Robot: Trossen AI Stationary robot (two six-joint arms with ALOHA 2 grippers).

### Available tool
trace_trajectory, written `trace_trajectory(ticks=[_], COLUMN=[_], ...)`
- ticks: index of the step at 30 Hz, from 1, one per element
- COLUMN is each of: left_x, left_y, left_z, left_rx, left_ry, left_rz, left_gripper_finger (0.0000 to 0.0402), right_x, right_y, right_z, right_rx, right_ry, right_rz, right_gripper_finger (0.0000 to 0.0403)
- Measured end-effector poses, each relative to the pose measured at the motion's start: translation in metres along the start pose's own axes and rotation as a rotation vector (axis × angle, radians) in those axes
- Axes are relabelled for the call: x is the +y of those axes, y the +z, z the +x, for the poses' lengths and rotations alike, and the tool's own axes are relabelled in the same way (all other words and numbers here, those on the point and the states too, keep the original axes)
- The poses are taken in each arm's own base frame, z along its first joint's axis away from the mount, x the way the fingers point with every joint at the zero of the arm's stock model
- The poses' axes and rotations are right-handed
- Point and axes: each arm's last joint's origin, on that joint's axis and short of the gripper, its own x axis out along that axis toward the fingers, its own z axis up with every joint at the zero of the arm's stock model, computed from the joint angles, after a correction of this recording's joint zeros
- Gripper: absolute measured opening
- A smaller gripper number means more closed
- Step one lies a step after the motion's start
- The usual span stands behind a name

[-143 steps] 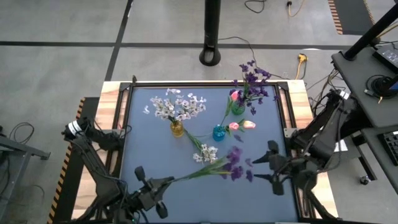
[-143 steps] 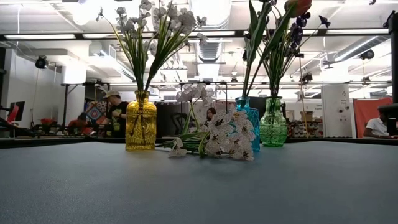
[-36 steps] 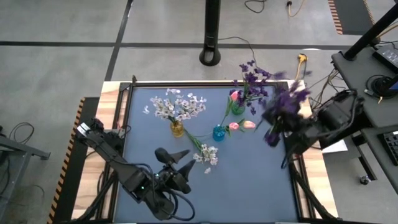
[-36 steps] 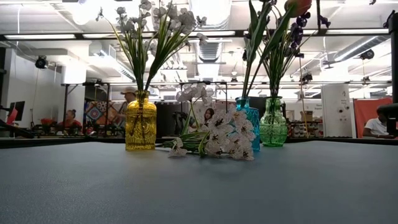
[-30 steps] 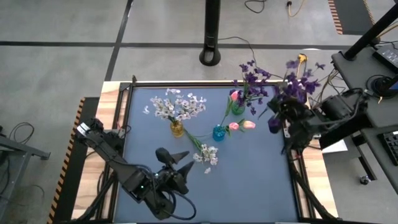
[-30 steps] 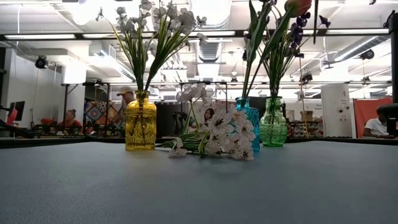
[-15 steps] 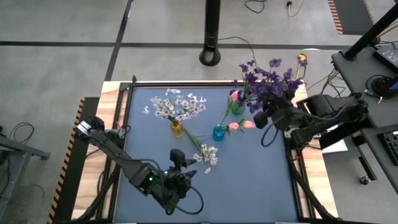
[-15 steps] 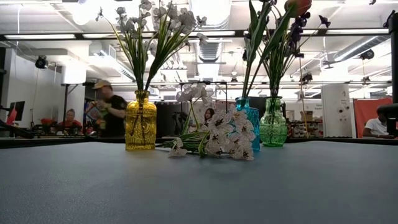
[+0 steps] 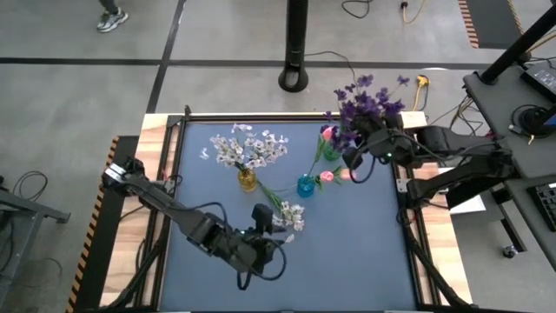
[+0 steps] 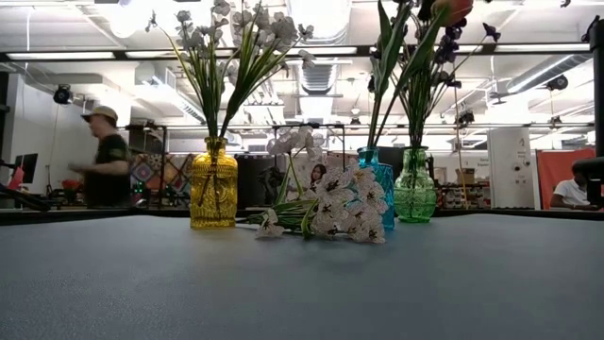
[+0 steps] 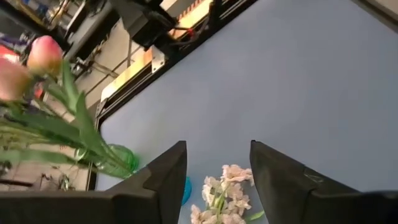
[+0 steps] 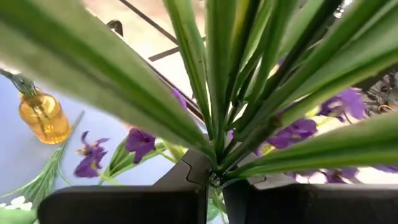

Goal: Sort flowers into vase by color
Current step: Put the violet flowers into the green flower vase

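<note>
The blue table mat (image 9: 347, 252) is lying inside a black frame with wooden edges (image 9: 156, 130); its near half and right side are bare, giving wide room, while the three vases are crowding the far middle.

The left gripper (image 9: 261, 217) is hovering well above the mat, facing a loose white blossom spray (image 9: 289, 216) lying flat near the blue glass vase (image 9: 306, 185). In the left wrist view its two dark fingers (image 11: 165, 168) are standing apart with the spray's pale petals (image 11: 227, 186) showing between them, ungrasped.

The right gripper (image 9: 358, 156) is reaching in from the right, clenched on the green stems (image 12: 217, 81) of a dark purple blossom spray (image 9: 372, 100), holding it just above the green glass vase (image 9: 333, 149), which is already carrying purple blooms.

The yellow ribbed glass vase (image 10: 213, 189) is holding upright white sprays (image 10: 222, 38). A person (image 10: 102, 156) is walking behind the table.
</note>
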Motion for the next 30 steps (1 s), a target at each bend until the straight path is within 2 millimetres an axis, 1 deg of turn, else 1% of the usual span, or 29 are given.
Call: trace_trajectory(ticks=[5,10,16,22,26,30], left_x=[0.004,0.003,0.016,0.031,0.036,0.036], left_y=[-0.007,-0.023,-0.032,-0.040,-0.042,-0.042], left_z=[-0.008,-0.011,-0.030,-0.051,-0.058,-0.059], left_rx=[-0.008,-0.021,-0.131,-0.229,-0.251,-0.253], left_ry=[0.000,0.003,0.031,0.062,0.064,0.064], left_rz=[-0.018,-0.028,-0.115,-0.197,-0.237,-0.236], left_gripper_finger=[0.0150,0.0145,0.0141,0.0141,0.0141,0.0141], right_x=[0.001,-0.001,-0.002,0.001,0.002,0.002], right_y=[-0.006,-0.011,-0.015,-0.027,-0.034,-0.042], right_z=[0.019,0.032,0.035,0.043,0.047,0.050], right_rx=[0.003,-0.013,-0.040,-0.092,-0.115,-0.099], right_ry=[0.015,0.010,0.009,0.015,0.019,0.009], right_rz=[-0.020,-0.039,-0.046,-0.066,-0.076,-0.090], right_gripper_finger=[0.0017,0.0017,0.0017,0.0017,0.0017,0.0017])
